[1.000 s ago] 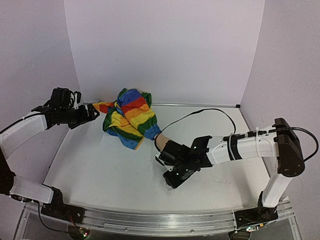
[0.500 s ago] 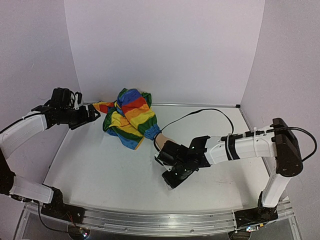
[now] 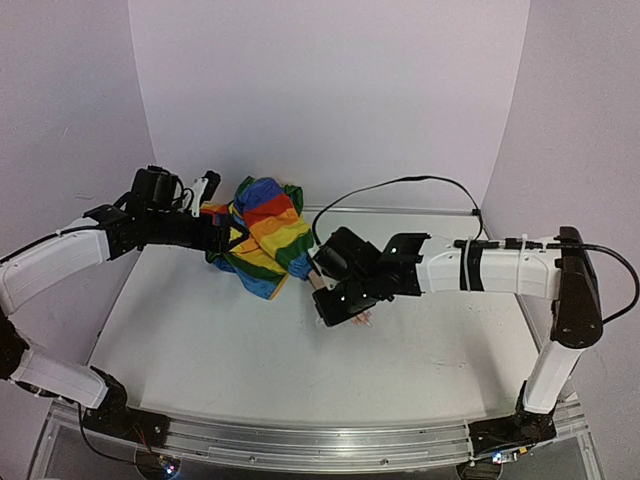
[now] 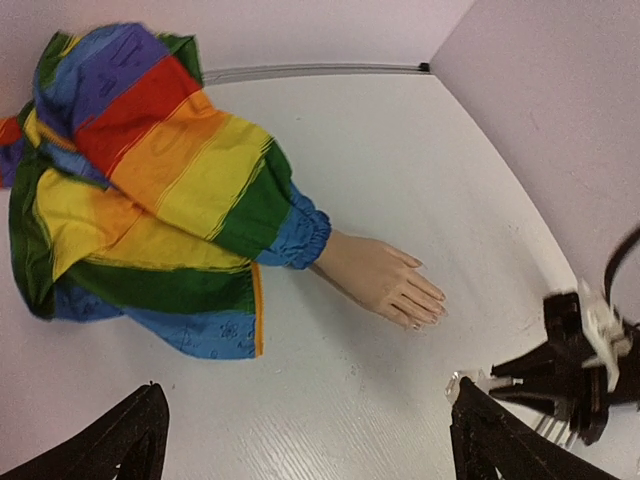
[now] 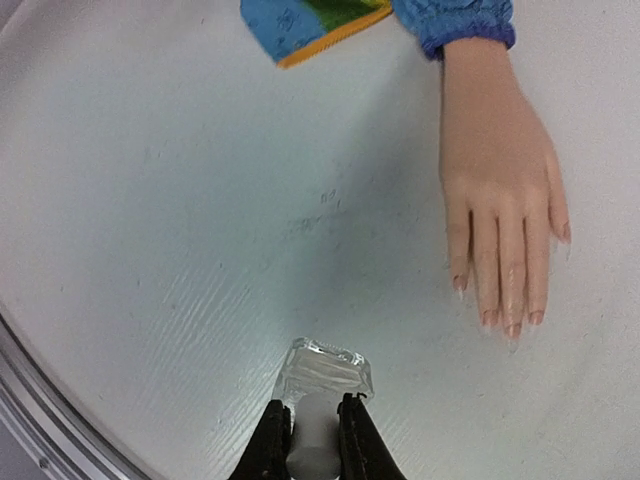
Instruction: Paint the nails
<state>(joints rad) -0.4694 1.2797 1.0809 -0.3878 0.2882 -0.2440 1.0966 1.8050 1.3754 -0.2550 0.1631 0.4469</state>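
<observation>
Top external first: the right tool (image 3: pixel 333 312) is out over the middle of the table (image 3: pixel 200 340), hanging directly above the mannequin hand (image 3: pixel 366 320) and hiding most of it from this angle.

Over to the right wrist camera for the better look. The jaws are clamped tight on the white cap (image 5: pixel 314 440) of a small clear bottle (image 5: pixel 323 371), and the glass body pokes out past the fingertips. Whether the bottle touches the table, can't tell from here. The mannequin hand lies flat, palm down, fingers together. The nails (image 5: pixel 505 326) are tiny at the fingertips, near the bottle but clearly apart from it.

Left wrist camera now. The hand comes out of a blue cuff, with its fingers aimed toward the near right corner of the table. The rainbow sleeve (image 4: pixel 150 170) is bunched in a heap by the far edge, left of centre.

And the left tool (image 3: pixel 235 240)? Jaws spread wide, gripping nothing, hovering over that heap of sleeve, well apart from the nails.
</observation>
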